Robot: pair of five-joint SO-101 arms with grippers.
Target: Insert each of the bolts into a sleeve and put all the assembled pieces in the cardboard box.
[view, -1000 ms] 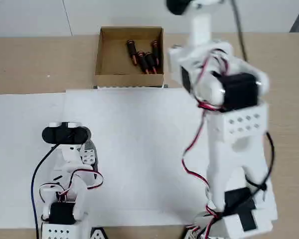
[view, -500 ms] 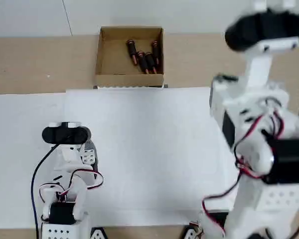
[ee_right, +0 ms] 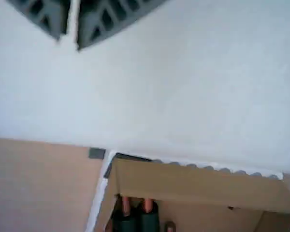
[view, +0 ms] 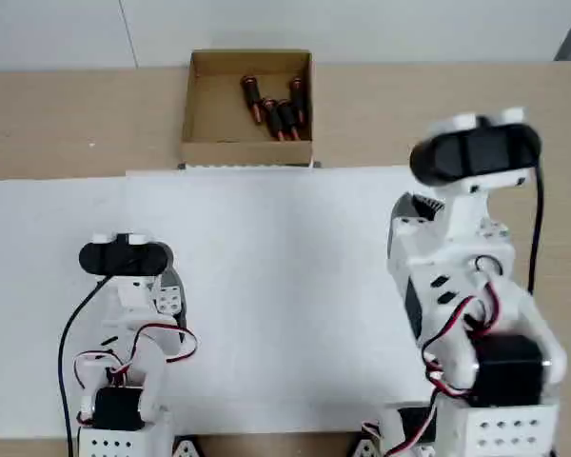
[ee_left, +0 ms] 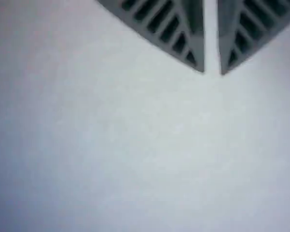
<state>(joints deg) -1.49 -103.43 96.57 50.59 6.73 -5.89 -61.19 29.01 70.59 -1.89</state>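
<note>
Left fingers (ee_left: 179, 29) are seen nearly closed, with only a thin slit between them and nothing held. They hang just above the white paper sheet (ee_left: 135, 154). Right fingers (ee_right: 111, 14) are likewise drawn to a narrow slit and hold nothing, also over the sheet (ee_right: 193, 82).

In the high view the left arm (view: 124, 333) is placed at the near left of the sheet (view: 285, 286). The right arm (view: 471, 286) is placed at the near right, with its black camera housing (view: 474, 152) raised toward the sheet's far right corner.

The cardboard box (view: 214, 109) is set on the bench (view: 76, 105), just past the sheet's far edge and touching it or nearly so. Assembled pieces (view: 274, 103), dark with copper-coloured ends, are lying inside the box. They are bunched together in its right half, toward the front; about four can be counted.

In the right wrist view the box's front wall (ee_right: 193, 186) is shown beyond the sheet. Two of the pieces (ee_right: 135, 215) are visible inside, side by side. A small grey tab (ee_right: 96, 153) is seen at the sheet's edge beside the box corner, with bare bench (ee_right: 38, 183) next to it.
</note>
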